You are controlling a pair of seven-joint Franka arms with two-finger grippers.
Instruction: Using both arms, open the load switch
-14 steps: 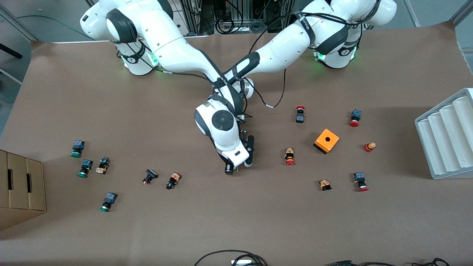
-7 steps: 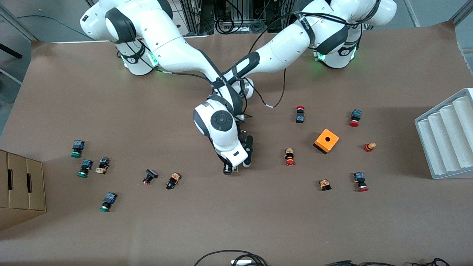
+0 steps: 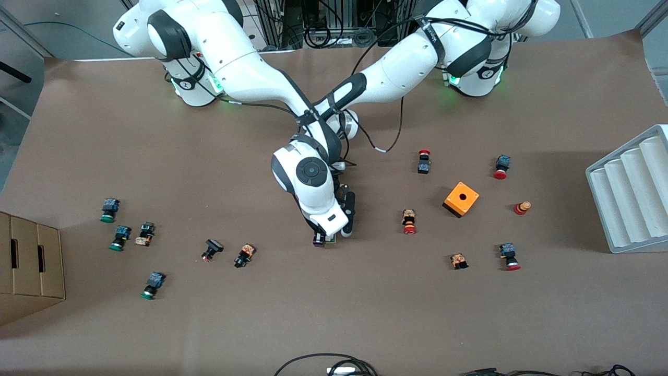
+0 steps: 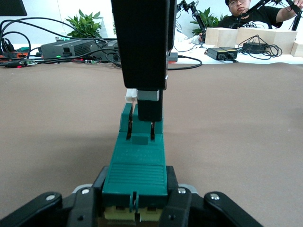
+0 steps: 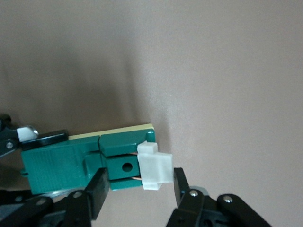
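At frame centre, my left claw (image 4: pixel 135 208) is clenched on the load switch (image 4: pixel 137 163); my right claw (image 5: pixel 137 187) straddles its white slider (image 5: pixel 154 165), fingers apart.

I can read no text, label, brand or number anywhere; the pale markings on the load switch (image 4: pixel 136 165) I hold, and the prints on the small buttons across the desk (image 3: pixel 334 313), are too small to make out.

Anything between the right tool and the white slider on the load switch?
Nothing visible. The right tool straddles the white sliding piece at one end of the load switch, its fingers either side with only bare table around. The left tool is shut on the switch's other end, clear of the slider.
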